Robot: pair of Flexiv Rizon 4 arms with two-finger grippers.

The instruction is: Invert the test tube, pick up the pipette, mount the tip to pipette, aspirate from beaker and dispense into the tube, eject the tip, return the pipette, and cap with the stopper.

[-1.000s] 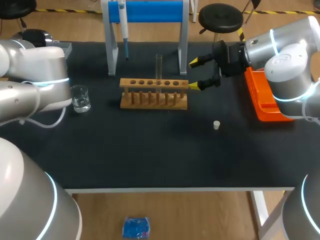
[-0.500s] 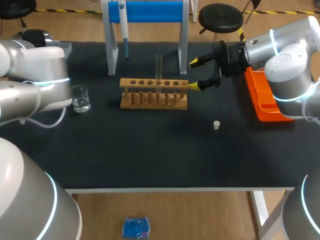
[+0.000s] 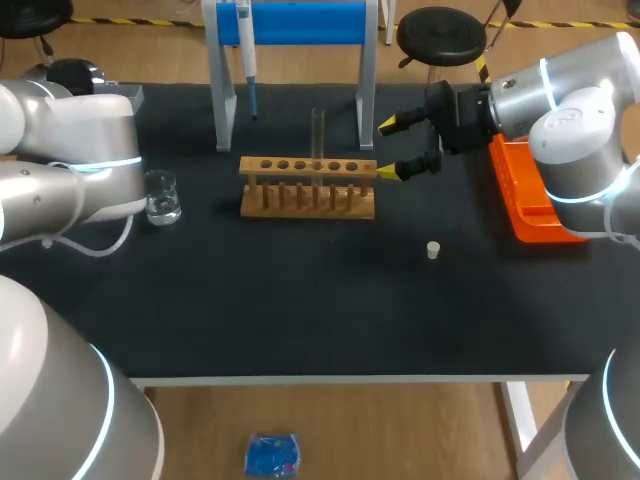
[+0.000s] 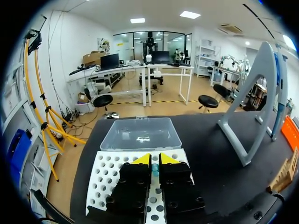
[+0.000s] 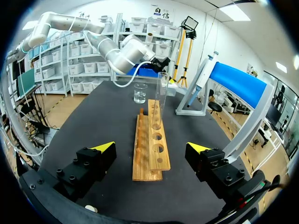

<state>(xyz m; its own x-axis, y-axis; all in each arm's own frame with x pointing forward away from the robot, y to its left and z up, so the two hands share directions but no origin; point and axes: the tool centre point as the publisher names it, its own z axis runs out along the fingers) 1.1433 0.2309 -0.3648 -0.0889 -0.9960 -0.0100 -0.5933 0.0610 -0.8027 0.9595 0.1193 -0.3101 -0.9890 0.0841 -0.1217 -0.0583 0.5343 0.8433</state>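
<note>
Clear glass test tube (image 5: 161, 98) stands upright in the holed wooden rack (image 5: 148, 163) just ahead of the wide-open right gripper (image 3: 388, 148), a small glass beaker (image 5: 140, 93) farther beyond it.

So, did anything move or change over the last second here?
Nothing visibly changed in the head view. The right gripper hangs open beside the wooden rack, the test tube stands upright in it, the pipette hangs on its stand, and the stopper lies on the table.

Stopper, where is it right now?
In the head view the stopper lies on the table, right of centre, in front of the rack and right gripper.
</note>
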